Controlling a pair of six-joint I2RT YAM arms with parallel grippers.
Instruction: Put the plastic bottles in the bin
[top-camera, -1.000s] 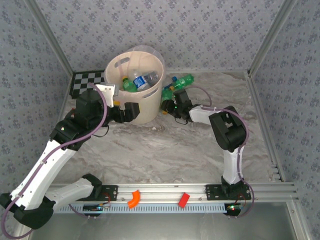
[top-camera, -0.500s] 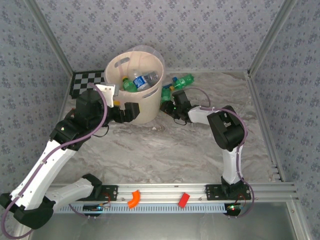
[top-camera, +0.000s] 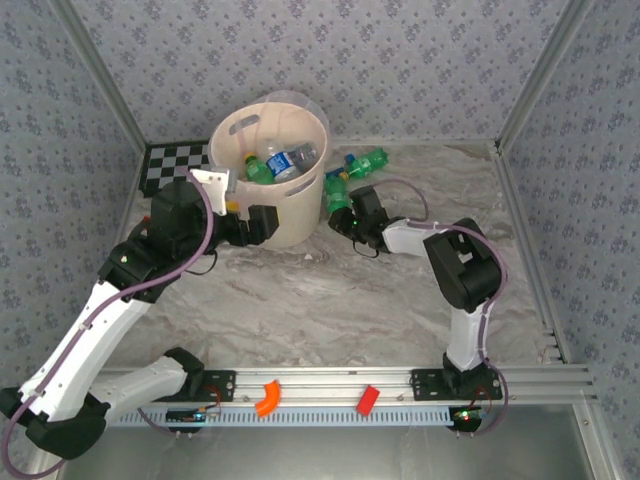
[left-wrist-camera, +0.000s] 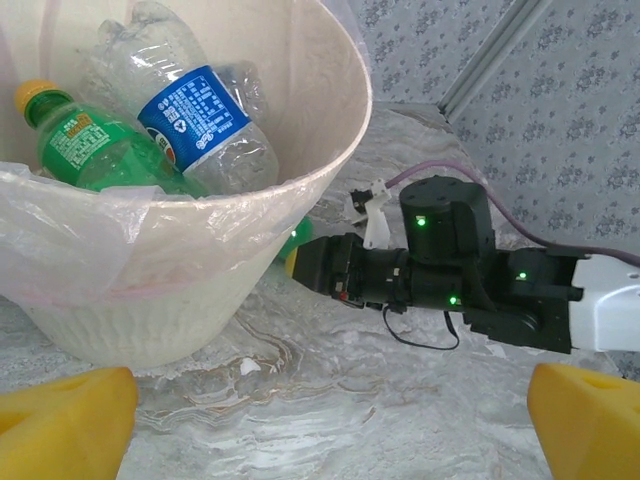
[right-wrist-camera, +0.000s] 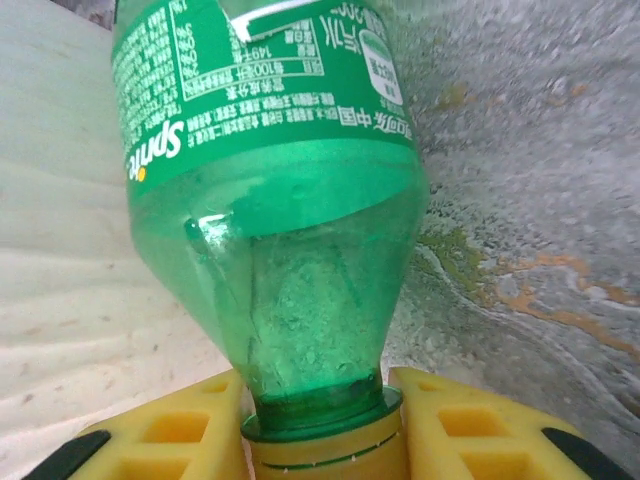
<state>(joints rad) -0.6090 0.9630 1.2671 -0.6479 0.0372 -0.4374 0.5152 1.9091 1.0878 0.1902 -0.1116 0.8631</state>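
The bin (top-camera: 226, 135) stands at the back left, with a green bottle (top-camera: 257, 168) and a clear blue-labelled bottle (top-camera: 291, 160) inside. The left wrist view looks into it and has the same green bottle (left-wrist-camera: 100, 150) and clear bottle (left-wrist-camera: 195, 115) behind the rim (left-wrist-camera: 330, 150). Another green bottle (top-camera: 368, 160) lies on the table to the bin's right. My right gripper (top-camera: 345, 208) is beside the bin, shut on the neck and yellow cap of a green Sprite bottle (right-wrist-camera: 270, 200); yellow fingers (right-wrist-camera: 470, 425) flank the cap. My left gripper (left-wrist-camera: 325, 430) hangs open at the bin's front, holding nothing.
A checkerboard sheet (top-camera: 175, 160) lies left of the bin. An orange piece (top-camera: 267, 397) and a red block (top-camera: 368, 400) rest on the front rail. Metal frame posts and patterned walls enclose the marbled table (top-camera: 330, 300).
The right gripper's fingers have drawn in around the green bottle's neck, and the right arm has shifted slightly to the right. The left arm has stayed where it was.
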